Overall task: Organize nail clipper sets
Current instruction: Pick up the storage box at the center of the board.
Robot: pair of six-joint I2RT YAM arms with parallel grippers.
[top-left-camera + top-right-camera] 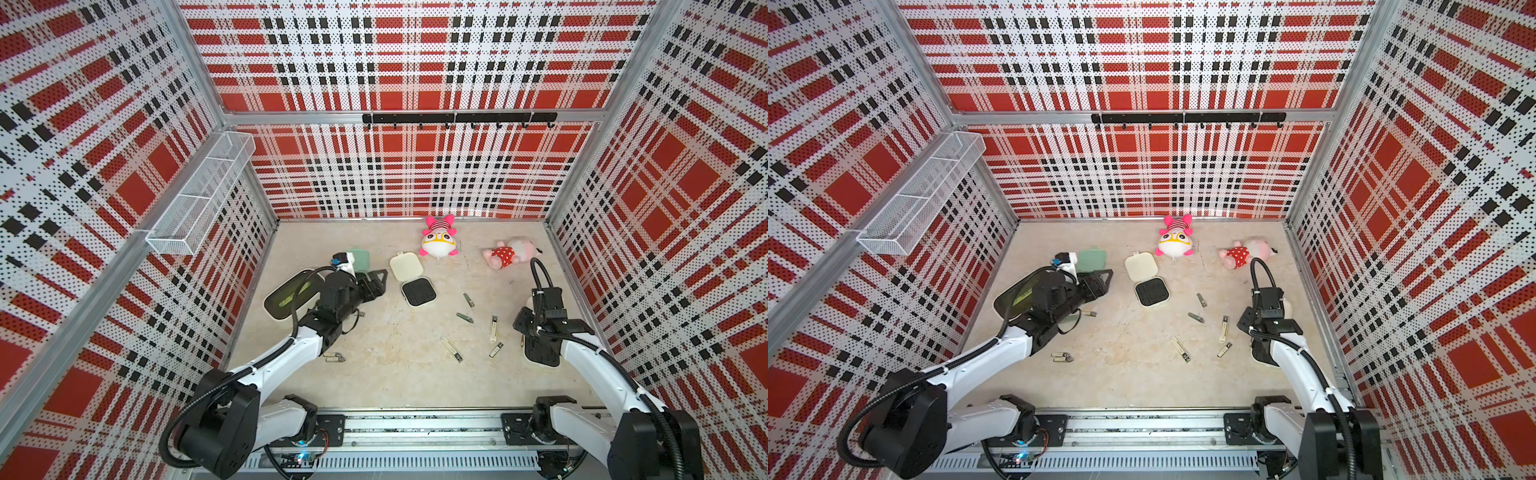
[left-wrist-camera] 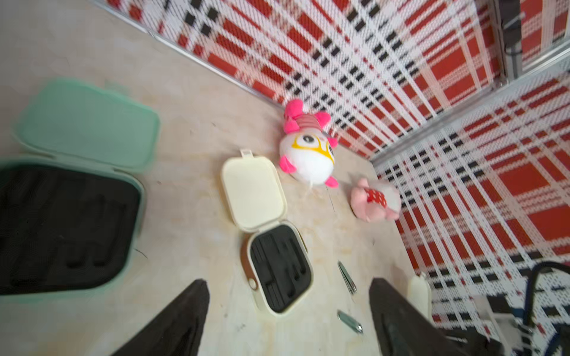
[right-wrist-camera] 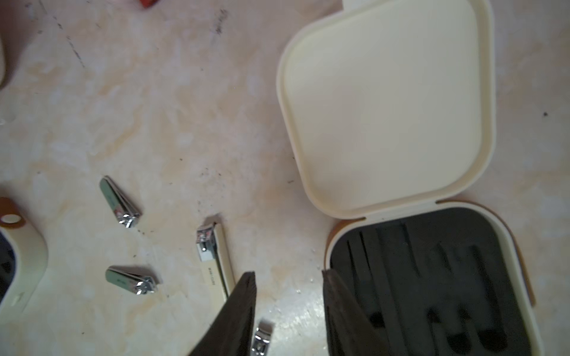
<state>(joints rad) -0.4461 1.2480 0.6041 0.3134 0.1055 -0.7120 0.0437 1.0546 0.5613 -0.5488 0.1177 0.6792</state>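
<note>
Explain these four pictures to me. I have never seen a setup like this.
This is a two-armed robot with pincer grippers. Two pictures look down from overhead and are nearly identical; the other two come from a camera on each wrist. On the table lie three open hinged cases: a mint case, a middle cream case and a right-hand cream case. There are also loose metal nail clippers, two pink plush toys and a cream bin. The left gripper hangs open near the mint case. The right gripper, jaws apart, hovers by the right-hand cream case. Neither holds anything.
</note>
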